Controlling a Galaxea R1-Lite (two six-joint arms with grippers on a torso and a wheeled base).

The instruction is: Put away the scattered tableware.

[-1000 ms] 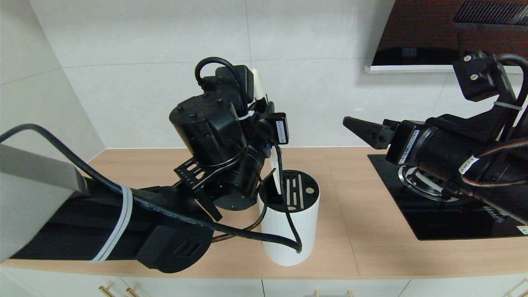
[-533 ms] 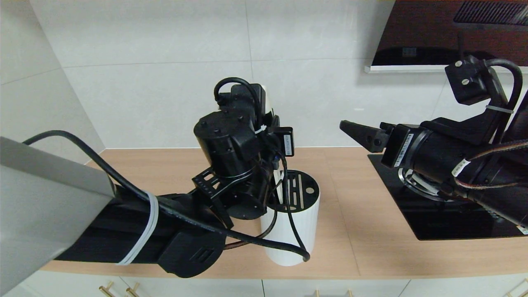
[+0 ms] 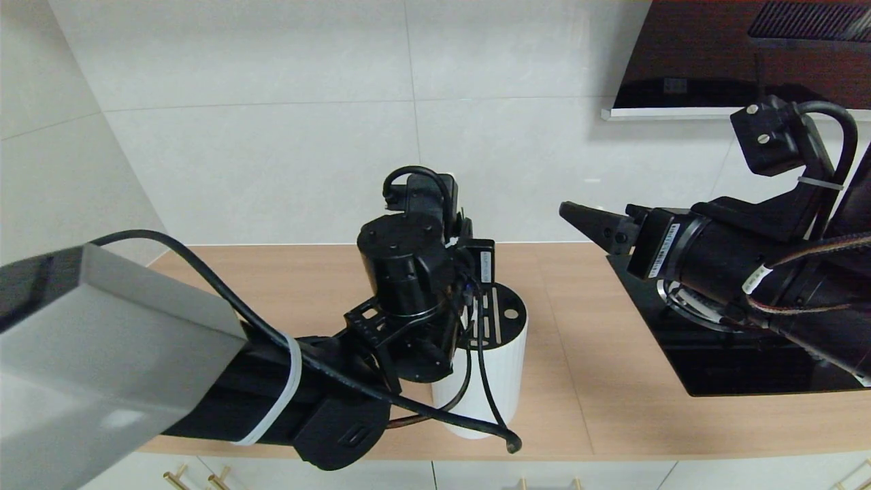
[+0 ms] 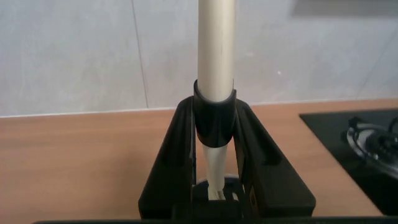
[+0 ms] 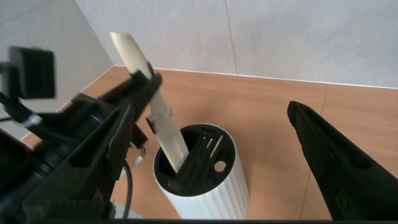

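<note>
Currently the step in hand, as judged, is seating the knife point(image 5: 166, 130) in the white holder point(image 5: 208, 186), which stands on the bench point(image 3: 272, 279) near its front edge.

1. Grip. The left pincer point(image 4: 214, 115) is directly above the holder and is clamped on the knife's cream handle point(image 4: 216, 43), with the blade pointing down.
2. Position. The lower end of the blade is already inside an opening of the holder's black slotted top point(image 3: 502, 313), beside the narrow slots. The knife is about upright.
3. Recommended procedure. Keep the knife upright over the opening while lowering it. Descend straight and slowly, so the blade does not bind on the slot edge or tip the holder. Release only once the handle rests at the top.
4. Clearance. The right pincer point(image 3: 588, 221) hangs to the right of the holder, well apart and above the bench. It is open.
5. Surroundings. A black hob point(image 3: 714, 367) lies farther to the right of the holder.

Limits of observation:
- In the head view, the left wrist covers the knife and part of the holder's top.
- How deep the blade sits cannot be made out.
- Which opening holds the blade cannot be made out exactly.
</note>
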